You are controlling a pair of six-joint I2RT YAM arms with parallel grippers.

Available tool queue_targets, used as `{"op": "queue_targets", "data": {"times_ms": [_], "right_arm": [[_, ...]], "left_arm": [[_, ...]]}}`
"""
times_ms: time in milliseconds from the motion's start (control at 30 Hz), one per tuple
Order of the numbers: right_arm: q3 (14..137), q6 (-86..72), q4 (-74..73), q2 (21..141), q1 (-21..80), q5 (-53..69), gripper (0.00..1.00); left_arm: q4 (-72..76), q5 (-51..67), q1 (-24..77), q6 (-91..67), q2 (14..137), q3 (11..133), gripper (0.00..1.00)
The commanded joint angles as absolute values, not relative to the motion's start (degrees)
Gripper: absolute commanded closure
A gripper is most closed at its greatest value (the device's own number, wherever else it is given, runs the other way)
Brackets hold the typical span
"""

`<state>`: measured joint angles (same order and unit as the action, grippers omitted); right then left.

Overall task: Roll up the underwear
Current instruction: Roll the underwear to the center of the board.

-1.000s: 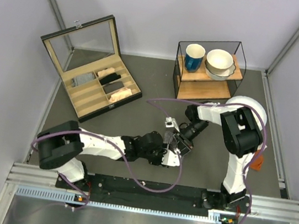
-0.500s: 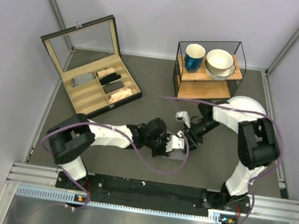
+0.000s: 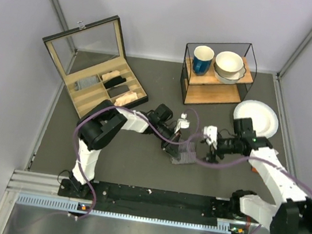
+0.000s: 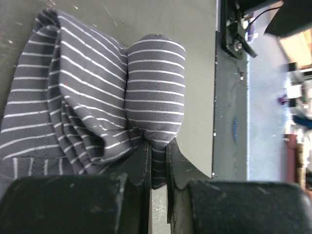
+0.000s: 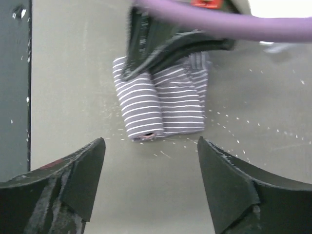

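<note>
The underwear (image 3: 186,155) is a grey cloth with white pinstripes, partly rolled, lying on the dark mat in the middle. In the left wrist view the underwear (image 4: 97,92) shows a tight roll on the right and looser folds on the left. My left gripper (image 4: 158,163) is shut on the edge of the roll; from above the left gripper (image 3: 176,149) sits at the cloth's left side. My right gripper (image 3: 210,155) stands open a little to the right, apart from the cloth. In its wrist view the right gripper (image 5: 151,161) has wide jaws with bare mat between them, the underwear (image 5: 163,105) beyond.
An open wooden box (image 3: 82,105) with rolled fabrics in its compartments stands at the back left. A wire-framed shelf (image 3: 212,95) with a blue mug and bowls is at the back. A white plate (image 3: 256,116) lies right of it. Purple cables trail over the mat.
My left gripper has closed on the underwear's roll and its arm has swung back and right. My right gripper has let go, opened and drawn off to the right.
</note>
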<state>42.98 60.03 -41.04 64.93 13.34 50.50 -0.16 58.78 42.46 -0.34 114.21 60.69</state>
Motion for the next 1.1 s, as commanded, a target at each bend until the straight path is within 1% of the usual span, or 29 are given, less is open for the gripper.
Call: {"op": "queue_targets", "data": {"times_ms": [0, 33, 133, 167, 200, 233, 267, 333, 367, 433, 467, 533, 567, 633, 667, 700, 733, 833, 900, 933, 1000, 1067], "right_arm": [[34.9, 76.8, -38.9, 57.8, 15.7, 55.0, 0.16], [34.4, 77.2, -37.7, 57.2, 16.3, 54.5, 0.15], [33.8, 75.8, -34.7, 58.4, 19.8, 50.7, 0.16], [33.2, 75.3, -31.6, 58.6, 22.3, 49.1, 0.16], [32.2, 74.9, -30.1, 59.2, 24.1, 45.5, 0.16], [31.8, 73.8, -28.7, 59.7, 25.7, 43.5, 0.16], [31.6, 73.3, -25.8, 60.4, 29.5, 39.5, 0.17], [30.8, 71.7, -22.7, 62.4, 32.9, 35.2, 0.18], [30.6, 71.5, -21.4, 63.3, 34.9, 31.0, 0.18], [30.5, 70.8, -19.1, 66.3, 39.2, 27.5, 0.2], [30.8, 70.8, -18.9, 67.3, 40.1, 24.7, 0.24], [31.3, 70.1, -18.5, 70.2, 41.5, 22.9, 0.3], [31.6, 70.0, -18.7, 71.0, 41.5, 21.6, 0.38], [31.6, 70.0, -18.8, 72.9, 41.6, 20.5, 0.44], [31.8, 70.0, -18.8, 73.4, 41.6, 19.8, 0.49], [31.9, 69.8, -19.3, 73.9, 41.5, 19.3, 0.52], [32.1, 69.5, -19.5, 74.8, 41.6, 19.2, 0.58], [34.4, 67.7, -21.8, 76.4, 41.5, 20.2, 0.7], [35.7, 65.3, -23.5, 77.9, 41.1, 21.4, 0.73], [37.6, 64.6, -26.1, 78.6, 40.4, 23.6, 0.75], [39.9, 62.2, -29.2, 80.9, 39.1, 26.4, 0.76], [44.0, 61.0, -35.6, 83.2, 36.4, 32.1, 0.79]], "left_arm": [[-3.1, 54.3, 41.7, -5.8, 121.9, 60.8, 1.0], [-1.6, 54.5, 40.9, -6.6, 122.3, 60.9, 0.99], [-0.4, 54.1, 40.3, -8.7, 123.0, 60.9, 0.96], [-0.4, 53.6, 40.3, -9.0, 122.8, 61.0, 0.95], [1.2, 53.4, 40.2, -9.7, 122.5, 61.0, 0.94], [1.5, 52.9, 40.2, -10.0, 122.3, 60.9, 0.91], [2.0, 52.3, 40.3, -10.3, 122.1, 61.0, 0.89], [2.5, 51.9, 40.3, -11.0, 121.5, 61.0, 0.88], [2.5, 51.9, 40.3, -11.2, 121.4, 61.2, 0.87], [3.1, 51.9, 40.2, -11.7, 121.0, 61.1, 0.85], [3.4, 51.8, 40.2, -12.1, 120.6, 61.0, 0.83], [4.9, 51.6, 40.0, -12.7, 120.1, 60.2, 0.82], [6.1, 51.7, 39.9, -13.6, 119.3, 59.7, 0.8], [11.1, 51.8, 39.5, -14.8, 117.5, 57.0, 0.75], [13.3, 51.5, 39.3, -16.2, 115.2, 55.6, 0.7], [17.5, 50.5, 38.8, -16.7, 113.6, 52.9, 0.67], [19.3, 49.8, 38.5, -17.0, 111.8, 51.4, 0.64], [24.7, 45.8, 37.1, -16.4, 103.8, 45.7, 0.6], [26.4, 43.0, 36.3, -13.5, 97.2, 41.1, 0.59], [27.2, 39.6, 36.3, -12.2, 95.1, 39.7, 0.59], [28.1, 36.7, 36.3, -7.9, 88.9, 35.0, 0.59], [31.8, 34.4, 36.3, -5.1, 83.2, 31.5, 0.58]]}}
